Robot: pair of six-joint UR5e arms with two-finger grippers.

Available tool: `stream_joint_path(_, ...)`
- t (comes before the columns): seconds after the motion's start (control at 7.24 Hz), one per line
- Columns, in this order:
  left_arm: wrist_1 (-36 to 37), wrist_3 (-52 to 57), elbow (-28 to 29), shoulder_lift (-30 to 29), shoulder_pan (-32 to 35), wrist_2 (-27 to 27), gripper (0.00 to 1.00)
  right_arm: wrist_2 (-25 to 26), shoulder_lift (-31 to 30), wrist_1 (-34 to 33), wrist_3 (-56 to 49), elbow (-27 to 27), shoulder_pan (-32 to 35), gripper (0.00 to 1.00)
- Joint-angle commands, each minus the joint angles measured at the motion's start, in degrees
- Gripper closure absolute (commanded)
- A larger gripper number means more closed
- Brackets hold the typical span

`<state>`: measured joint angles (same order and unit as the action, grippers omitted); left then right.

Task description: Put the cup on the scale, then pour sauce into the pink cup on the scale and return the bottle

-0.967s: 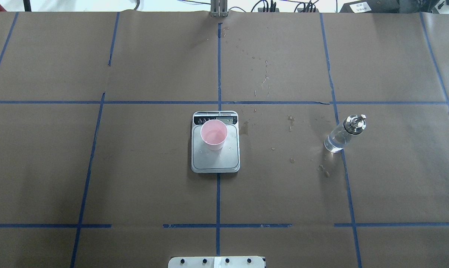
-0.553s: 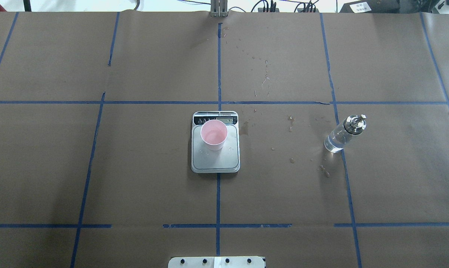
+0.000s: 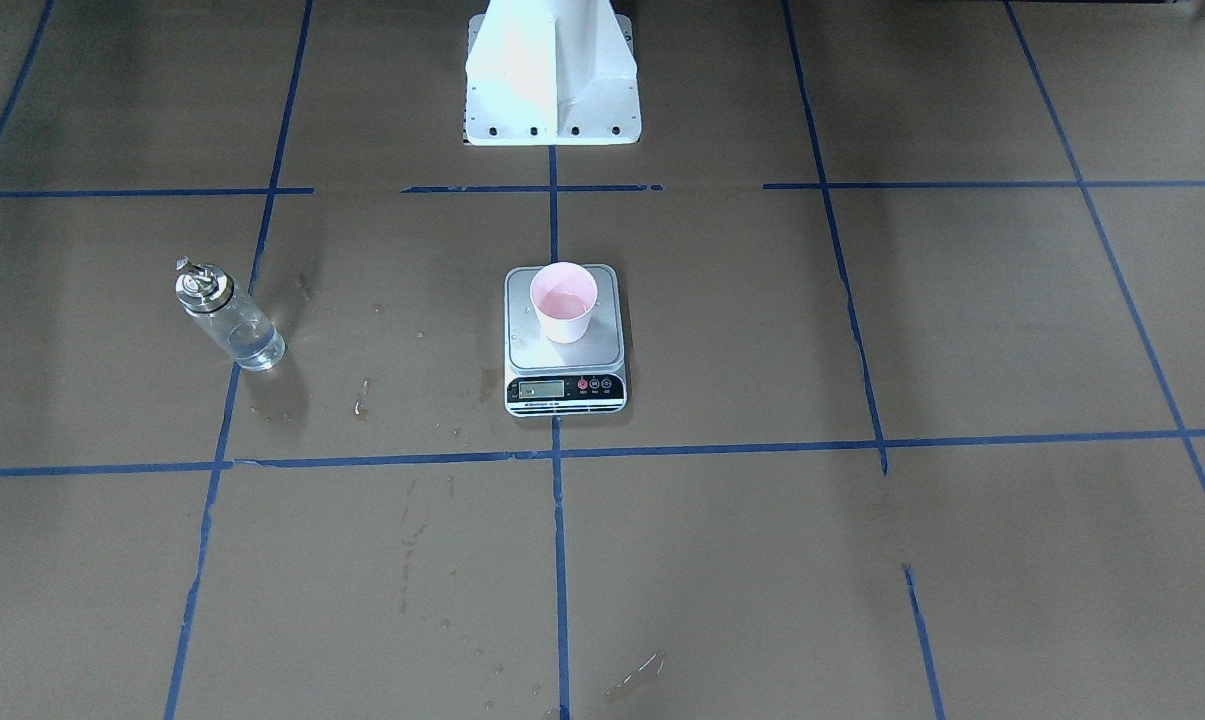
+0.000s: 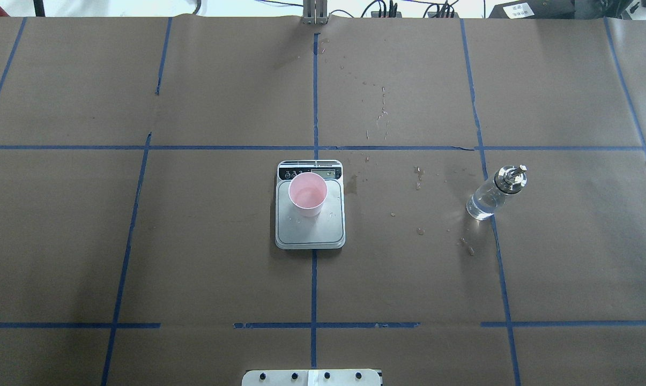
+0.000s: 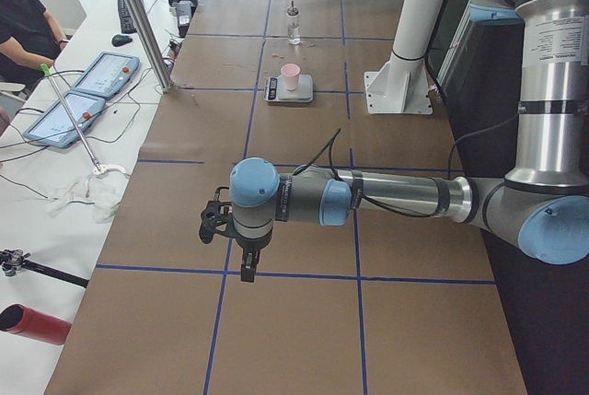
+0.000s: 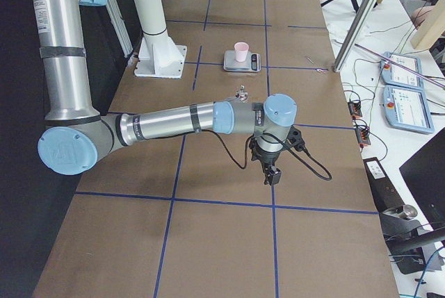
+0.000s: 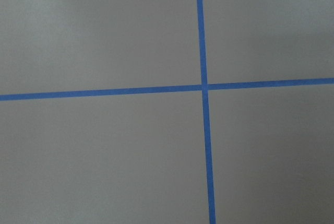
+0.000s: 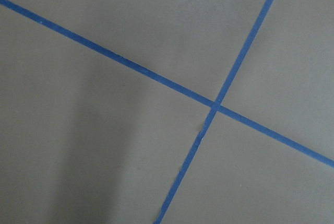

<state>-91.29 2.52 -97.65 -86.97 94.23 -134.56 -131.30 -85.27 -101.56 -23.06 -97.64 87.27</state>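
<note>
Cup [image 4: 307, 193] on scale [image 4: 310, 233], well apart frm left gripper [image 5: 247, 272], right gripper [image 6: 271, 176].

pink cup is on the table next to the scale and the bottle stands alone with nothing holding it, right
No: the cup stands on the platform of the scale, not beside it, as the overhead exterior view shows. The bottle does stand alone, nothing holding it.

You see the small pale pink cup [image 4: 307, 193] standing upright on the scale [image 4: 310, 231], toward the end of the steel platform nearest the black display strip. That strip faces away from the robot. Your clear glass bottle [image 4: 495, 193] stands upright well apart from the scale, on the robot's right, with its silver spout cap on. Colourless sauce [image 4: 480, 207] shows through the glass.
</note>
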Motion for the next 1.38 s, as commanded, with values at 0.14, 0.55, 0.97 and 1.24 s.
stream_joint_path(0.14,-1.94,0.47,0.45,1.98,-0.62,-0.35,0.0,-0.97,-1.9,-0.04,-0.14,-1.32,0.0,0.0)
stream_joint_path(0.55,-1.7,0.21,0.26,1.81,-1.23,-3.26,0.0,-1.33,-2.71,-0.04,-0.41,-0.63,-0.17,0.0)
stream_joint_path(0.97,-1.61,0.38,-0.26,1.89,-1.94,-3.26,0.0,-6.25,-3.58,3.37,-0.41,0.7,-0.17,0.0)
stream_joint_path(1.24,-1.61,0.47,-0.18,1.89,-2.38,-3.34,0.0,-6.08,-3.76,3.38,-0.32,0.96,-0.17,0.0)
